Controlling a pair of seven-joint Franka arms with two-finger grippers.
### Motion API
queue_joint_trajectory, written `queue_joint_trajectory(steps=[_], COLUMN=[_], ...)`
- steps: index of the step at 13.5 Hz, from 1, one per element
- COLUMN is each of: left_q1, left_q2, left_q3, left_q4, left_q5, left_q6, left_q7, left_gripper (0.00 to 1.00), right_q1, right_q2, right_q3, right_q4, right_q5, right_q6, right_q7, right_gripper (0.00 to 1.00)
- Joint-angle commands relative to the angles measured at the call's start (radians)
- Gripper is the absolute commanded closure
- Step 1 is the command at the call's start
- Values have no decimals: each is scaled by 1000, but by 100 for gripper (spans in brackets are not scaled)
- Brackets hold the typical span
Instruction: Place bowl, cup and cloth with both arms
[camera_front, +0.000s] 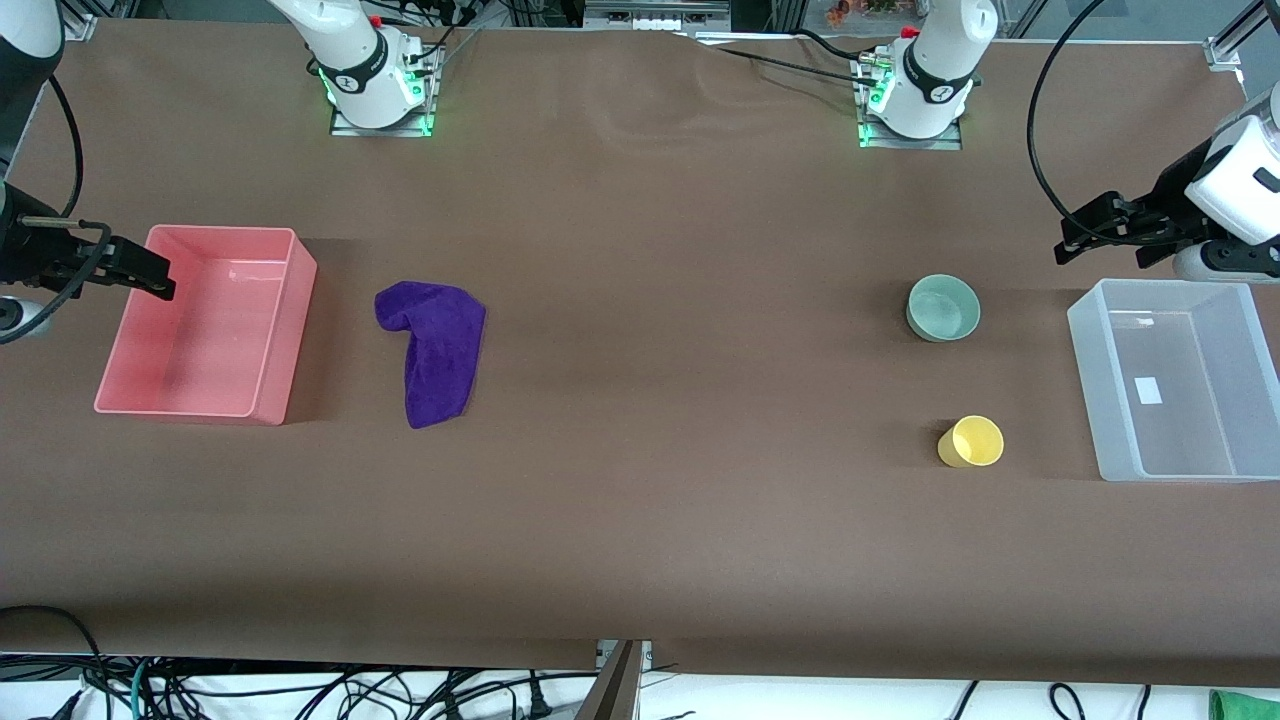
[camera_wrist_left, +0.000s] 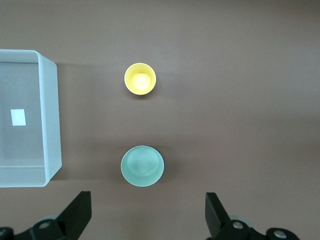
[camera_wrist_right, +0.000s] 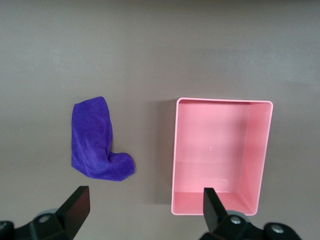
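Hovering wide open and empty, the left end effector (camera_front: 1075, 238) hangs over bare bench (camera_front: 640, 520) beside the clear bin (camera_front: 1180, 470), the right end effector (camera_front: 150, 275) over the pink bin's (camera_front: 270, 400) rim. The bowl (camera_front: 943, 307) sits at twelve o'clock of the cup (camera_front: 970, 441); the cloth (camera_front: 435, 345) lies beside the pink bin, nothing blocking.

The pale mint-green bowl (camera_front: 943, 307) sits upright on the table toward the left arm's end, with the small yellow cup (camera_front: 971, 442) upright nearer the front camera, the two well apart. The deep-purple cloth (camera_front: 433, 349) lies crumpled and bent toward the right arm's end
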Motion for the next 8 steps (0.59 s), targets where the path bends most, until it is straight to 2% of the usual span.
queue_joint_trajectory(steps=[1,8], left_q1=[-2,-2], left_q2=[-16,-14], left_q3=[-2,0], left_q4=[-11,-11], left_q5=[12,12], left_q6=[-4,-4], left_q7=[28,36], left_gripper=[0,0], right_q1=[-1,-1], right_q2=[7,13], right_q3=[3,3], right_q4=[24,25], right_q5=[15,14], right_q6=[-16,-16], right_q7=[-4,-4], right_gripper=[0,0])
